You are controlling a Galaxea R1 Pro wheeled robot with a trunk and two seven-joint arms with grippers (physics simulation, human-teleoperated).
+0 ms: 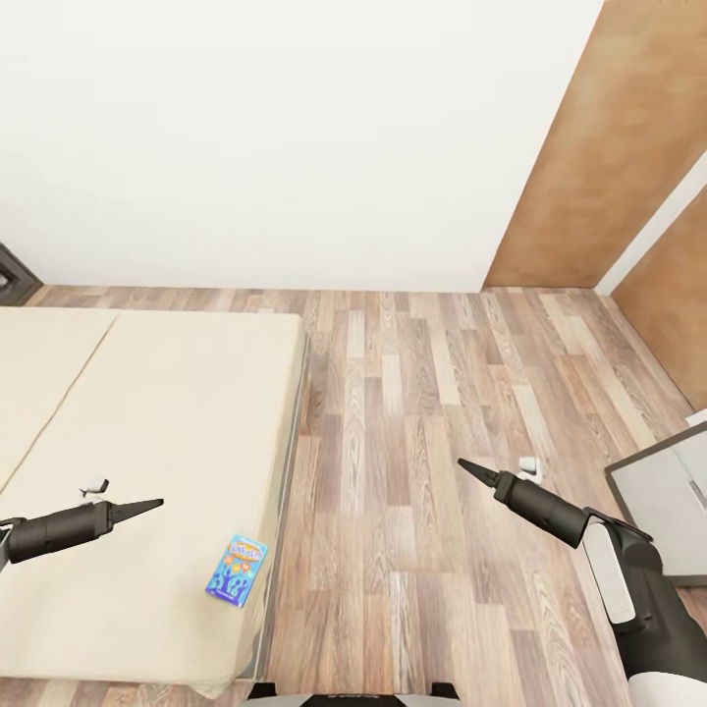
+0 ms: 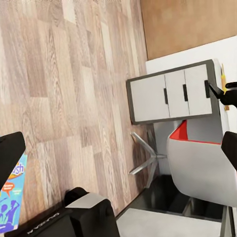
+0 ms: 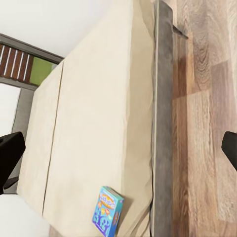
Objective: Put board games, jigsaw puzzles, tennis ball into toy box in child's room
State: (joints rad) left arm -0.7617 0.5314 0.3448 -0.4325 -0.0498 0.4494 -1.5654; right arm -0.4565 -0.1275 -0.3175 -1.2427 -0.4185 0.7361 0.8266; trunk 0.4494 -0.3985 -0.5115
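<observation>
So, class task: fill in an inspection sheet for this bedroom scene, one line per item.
Surface: beige bed, flat and bare apart from one box.
Job's things: one board game lying flat near the bed's edge.
Clutter: nothing seen.
Grippers: left gripper over the bed, right gripper over the floor; both empty, jaws look open.
Cables: nothing seen.
Surroundings: wood floor, white wall, grey cabinet, white chair.

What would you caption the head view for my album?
Both claws hover empty, left over the bed near a board game.
</observation>
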